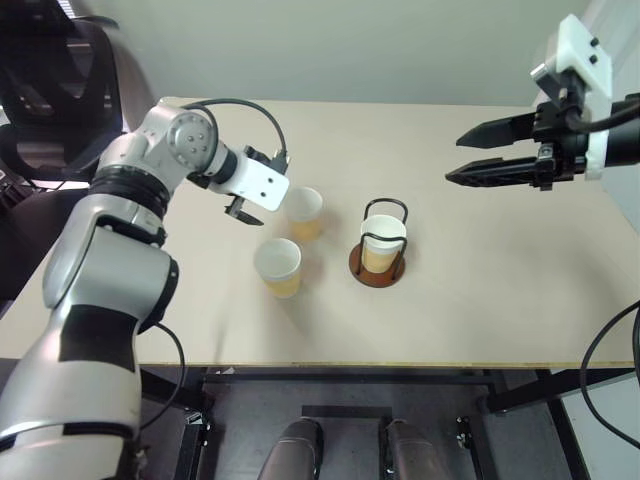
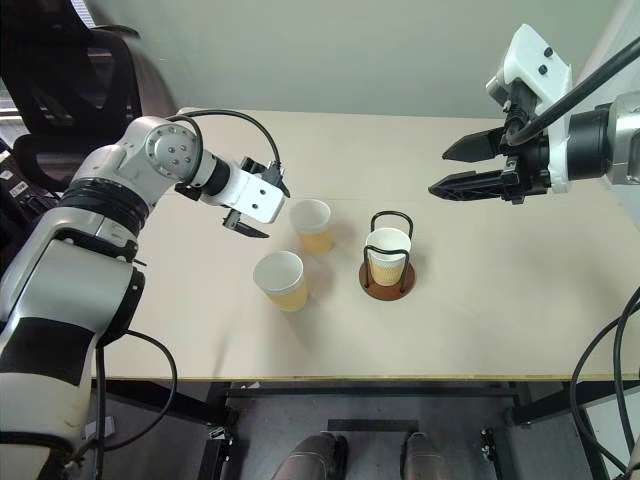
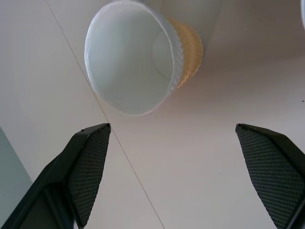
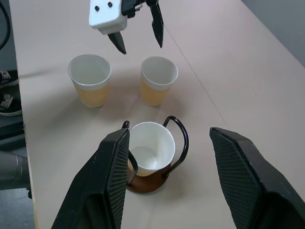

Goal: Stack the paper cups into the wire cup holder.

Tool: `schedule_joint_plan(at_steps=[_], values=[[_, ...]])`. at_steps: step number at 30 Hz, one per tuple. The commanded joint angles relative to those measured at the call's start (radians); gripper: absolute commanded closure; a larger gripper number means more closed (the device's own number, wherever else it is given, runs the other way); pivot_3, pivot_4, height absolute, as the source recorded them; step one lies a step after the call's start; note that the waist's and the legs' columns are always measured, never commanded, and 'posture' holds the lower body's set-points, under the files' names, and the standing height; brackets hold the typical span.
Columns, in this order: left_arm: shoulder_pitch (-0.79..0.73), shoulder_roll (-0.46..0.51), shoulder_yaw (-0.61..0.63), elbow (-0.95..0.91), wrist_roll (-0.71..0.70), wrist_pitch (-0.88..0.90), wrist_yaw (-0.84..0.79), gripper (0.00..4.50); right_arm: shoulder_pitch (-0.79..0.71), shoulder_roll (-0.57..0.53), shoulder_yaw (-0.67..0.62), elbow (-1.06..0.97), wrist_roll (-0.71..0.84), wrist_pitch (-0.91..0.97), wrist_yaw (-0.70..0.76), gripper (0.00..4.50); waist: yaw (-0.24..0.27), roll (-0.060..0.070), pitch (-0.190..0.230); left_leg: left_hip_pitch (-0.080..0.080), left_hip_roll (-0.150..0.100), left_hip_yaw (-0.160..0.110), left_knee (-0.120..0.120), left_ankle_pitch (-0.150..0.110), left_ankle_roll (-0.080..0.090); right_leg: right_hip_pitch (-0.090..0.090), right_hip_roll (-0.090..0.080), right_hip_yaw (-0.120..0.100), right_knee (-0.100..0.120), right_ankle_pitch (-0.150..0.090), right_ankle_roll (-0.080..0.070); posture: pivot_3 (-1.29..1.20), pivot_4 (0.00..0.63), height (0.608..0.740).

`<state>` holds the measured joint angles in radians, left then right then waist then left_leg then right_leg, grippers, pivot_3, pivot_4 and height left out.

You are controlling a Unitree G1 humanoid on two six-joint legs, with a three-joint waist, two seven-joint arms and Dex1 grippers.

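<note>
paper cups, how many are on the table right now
3: one seated in the wire cup holder, one standing by the left gripper, one nearer the table's front edge. None looks hidden.

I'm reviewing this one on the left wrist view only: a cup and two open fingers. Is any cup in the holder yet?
Observer: Yes. One paper cup stands upright inside the wire cup holder.
Operator: How many cups are left outside it?
Observer: Two, both upright on the table, beside the holder: the farther cup and the nearer cup.
Operator: Which one am I looking at?
Observer: The farther one, as far as I can tell. The left gripper hangs open just above and beside it, touching nothing.
Operator: And the other arm?
Observer: The right gripper is raised well above the table, to the holder's right, open and holding nothing.
</note>
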<state>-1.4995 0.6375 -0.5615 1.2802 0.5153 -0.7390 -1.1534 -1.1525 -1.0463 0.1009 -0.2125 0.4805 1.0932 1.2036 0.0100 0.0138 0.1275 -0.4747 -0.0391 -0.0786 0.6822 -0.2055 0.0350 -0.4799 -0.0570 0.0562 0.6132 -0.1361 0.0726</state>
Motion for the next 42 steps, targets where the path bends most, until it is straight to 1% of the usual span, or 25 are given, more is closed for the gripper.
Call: schedule_joint_plan(at_steps=[1,2,4,5,6,8,9,14,15,16,18,19,21,22,23,27,28,29,31,32,34,35,37,41,42], values=[[-0.011,-0.011,0.006,0.004,0.025,-0.002,0.032,0.0,-0.02,-0.015,-0.027,-0.022,0.014,-0.006,-0.011,1.85,0.0,0.0,0.0,0.0,-0.001,0.001,0.0,0.0,0.0,0.001,-0.001,0.001,-0.001,0.0,0.0,0.0,0.15,0.74],[-0.011,-0.018,0.004,0.006,0.032,-0.001,0.037,0.0,-0.019,-0.015,-0.028,-0.023,0.016,-0.005,-0.014,1.85,-0.001,0.0,0.0,0.0,0.001,-0.001,0.001,0.0,0.0,0.001,-0.003,0.003,-0.001,0.001,0.001,0.0,0.15,0.74],[-0.008,-0.03,-0.001,0.009,0.048,-0.002,0.052,0.0,-0.016,-0.016,-0.031,-0.027,0.02,-0.003,-0.018,1.85,0.001,0.0,0.0,0.002,-0.001,0.002,0.0,0.001,0.0,0.001,0.001,0.0,-0.001,0.001,0.001,0.0,0.15,0.74],[-0.007,-0.036,-0.003,0.01,0.057,-0.003,0.064,0.0,-0.015,-0.017,-0.032,-0.028,0.022,-0.002,-0.019,1.85,0.0,0.0,0.0,0.001,0.001,-0.001,0.001,0.001,0.0,0.002,-0.003,0.002,-0.001,0.001,0.001,0.0,0.15,0.74],[-0.008,-0.043,-0.007,0.009,0.064,-0.004,0.067,0.0,-0.015,-0.016,-0.032,-0.028,0.023,-0.002,-0.021,1.85,-0.001,0.0,0.0,0.002,0.0,0.001,0.0,0.001,0.0,0.001,0.001,0.0,0.0,0.001,0.001,0.0,0.15,0.74],[-0.006,-0.059,-0.013,0.008,0.077,-0.002,0.074,0.0,-0.014,-0.016,-0.033,-0.029,0.024,-0.001,-0.025,1.85,0.0,0.001,0.0,0.002,0.001,0.0,0.0,0.001,0.0,0.002,-0.003,0.002,-0.001,0.001,0.001,0.0,0.15,0.74],[-0.005,-0.064,-0.014,0.01,0.082,0.0,0.078,0.0,-0.014,-0.014,-0.032,-0.029,0.024,-0.002,-0.026,1.85,0.0,0.0,0.0,0.003,0.0,0.002,0.0,0.001,0.0,0.001,0.001,0.0,0.0,0.001,0.001,0.0,0.15,0.74],[-0.002,-0.08,-0.028,0.016,0.113,0.011,0.111,0.0,-0.009,-0.014,-0.036,-0.033,0.027,-0.001,-0.033,1.85,-0.001,0.001,0.0,0.002,0.0,0.002,0.0,0.001,0.0,0.001,-0.001,0.002,0.0,0.002,0.002,0.0,0.15,0.74],[-0.002,-0.08,-0.031,0.018,0.12,0.013,0.119,0.0,-0.008,-0.013,-0.037,-0.034,0.027,-0.001,-0.034,1.85,-0.001,0.001,0.0,0.002,-0.001,0.004,0.0,0.001,0.0,0.0,0.003,-0.001,0.0,0.002,0.002,0.0,0.15,0.74],[-0.001,-0.079,-0.041,0.019,0.136,0.016,0.145,0.17,-0.006,-0.013,-0.039,-0.036,0.029,0.0,-0.036,1.82,-0.001,0.001,0.0,0.002,0.0,0.003,0.0,0.0,0.0,0.001,0.0,0.002,-0.001,0.002,0.002,0.0,0.15,0.74],[-0.001,-0.078,-0.056,0.022,0.159,0.021,0.183,0.58,-0.005,-0.013,-0.042,-0.038,0.033,0.002,-0.039,1.8,-0.002,0.001,0.0,0.003,-0.001,0.005,-0.001,0.0,0.0,0.0,0.003,-0.001,0.0,0.002,0.002,0.0,0.15,0.74],[0.0,-0.078,-0.064,0.025,0.172,0.025,0.201,0.92,-0.004,-0.013,-0.044,-0.04,0.035,0.003,-0.042,1.8,-0.003,0.0,0.0,0.002,0.001,0.003,0.001,0.0,0.0,0.001,-0.001,0.002,0.0,0.002,0.002,0.0,0.15,0.74],[0.002,-0.08,-0.073,0.03,0.185,0.031,0.225,1.63,-0.003,-0.013,-0.045,-0.043,0.039,0.004,-0.047,1.8,-0.003,0.0,0.0,0.004,-0.001,0.005,-0.001,0.001,0.0,0.001,0.004,-0.002,0.0,0.002,0.002,0.0,0.15,0.74],[0.003,-0.082,-0.08,0.033,0.195,0.035,0.242,2.07,-0.001,-0.014,-0.047,-0.044,0.042,0.005,-0.049,1.8,-0.003,0.001,0.0,0.003,0.001,0.003,0.001,0.001,0.001,0.001,-0.001,0.002,0.0,0.002,0.002,0.0,0.15,0.74],[0.004,-0.083,-0.085,0.036,0.204,0.039,0.255,2.42,0.001,-0.014,-0.048,-0.045,0.045,0.005,-0.052,1.8,-0.004,0.0,0.0,0.003,0.0,0.004,0.001,0.001,0.0,0.001,0.001,-0.002,0.0,0.002,0.002,0.0,0.15,0.74],[0.005,-0.086,-0.098,0.044,0.227,0.044,0.288,3.9,0.004,-0.016,-0.05,-0.048,0.052,0.005,-0.059,1.8,0.0,0.0,0.0,0.003,-0.001,0.004,0.0,0.001,0.001,0.001,0.001,-0.001,0.0,0.003,0.002,0.0,0.15,0.74],[0.005,-0.086,-0.098,0.045,0.228,0.044,0.287,4.22,0.004,-0.017,-0.05,-0.048,0.053,0.005,-0.06,1.8,-0.001,0.0,0.0,0.003,0.001,0.003,0.001,0.001,0.001,0.001,-0.002,0.003,0.0,0.003,0.002,0.0,0.15,0.74],[0.006,-0.088,-0.096,0.047,0.227,0.044,0.284,4.39,0.005,-0.018,-0.05,-0.048,0.054,0.005,-0.06,1.8,-0.001,0.0,0.0,0.003,-0.001,0.005,0.0,0.001,0.001,0.001,0.004,-0.003,0.001,0.003,0.002,0.0,0.15,0.74],[0.005,-0.091,-0.091,0.049,0.223,0.042,0.272,4.39,0.006,-0.02,-0.05,-0.049,0.056,0.004,-0.062,1.8,-0.001,0.0,0.0,0.003,0.001,0.003,0.002,0.001,0.001,0.001,-0.002,0.003,0.0,0.003,0.002,0.0,0.15,0.74],[0.003,-0.091,-0.089,0.05,0.221,0.041,0.266,4.39,0.008,-0.021,-0.049,-0.049,0.056,0.002,-0.062,1.8,0.0,0.0,0.0,0.003,-0.001,0.006,0.0,0.002,0.001,0.001,0.004,-0.002,0.001,0.003,0.003,0.0,0.15,0.74],[0.001,-0.091,-0.083,0.051,0.214,0.043,0.252,4.39,0.011,-0.024,-0.05,-0.048,0.056,-0.002,-0.062,1.8,0.0,0.0,0.0,0.002,0.001,0.002,0.002,0.002,0.001,0.002,-0.002,0.003,0.0,0.003,0.003,0.0,0.15,0.74],[0.0,-0.09,-0.081,0.052,0.214,0.044,0.25,4.39,0.012,-0.024,-0.049,-0.048,0.056,-0.003,-0.063,1.8,0.001,0.0,0.0,0.004,-0.002,0.006,0.0,0.002,0.001,0.002,0.004,-0.003,0.0,0.003,0.003,0.0,0.15,0.74],[-0.001,-0.088,-0.078,0.053,0.21,0.047,0.236,4.39,0.015,-0.024,-0.049,-0.048,0.055,-0.005,-0.063,1.8,0.002,0.0,0.0,0.002,0.001,0.002,0.002,0.002,0.001,0.002,-0.002,0.003,0.0,0.003,0.003,0.0,0.15,0.74],[-0.029,-0.072,-0.057,0.058,0.19,0.066,0.178,4.39,0.03,-0.036,-0.049,-0.046,0.055,-0.01,-0.054,1.8,0.002,0.0,0.0,0.003,0.0,0.004,0.0,0.002,0.001,0.001,0.001,-0.001,0.0,0.003,0.003,0.0,0.15,0.74],[-0.037,-0.069,-0.049,0.059,0.184,0.072,0.163,4.39,0.034,-0.04,-0.048,-0.046,0.056,-0.011,-0.051,1.8,0.003,0.0,0.0,0.002,0.001,0.002,0.001,0.002,0.001,0.002,-0.002,0.004,-0.001,0.003,0.003,0.0,0.15,0.74]])
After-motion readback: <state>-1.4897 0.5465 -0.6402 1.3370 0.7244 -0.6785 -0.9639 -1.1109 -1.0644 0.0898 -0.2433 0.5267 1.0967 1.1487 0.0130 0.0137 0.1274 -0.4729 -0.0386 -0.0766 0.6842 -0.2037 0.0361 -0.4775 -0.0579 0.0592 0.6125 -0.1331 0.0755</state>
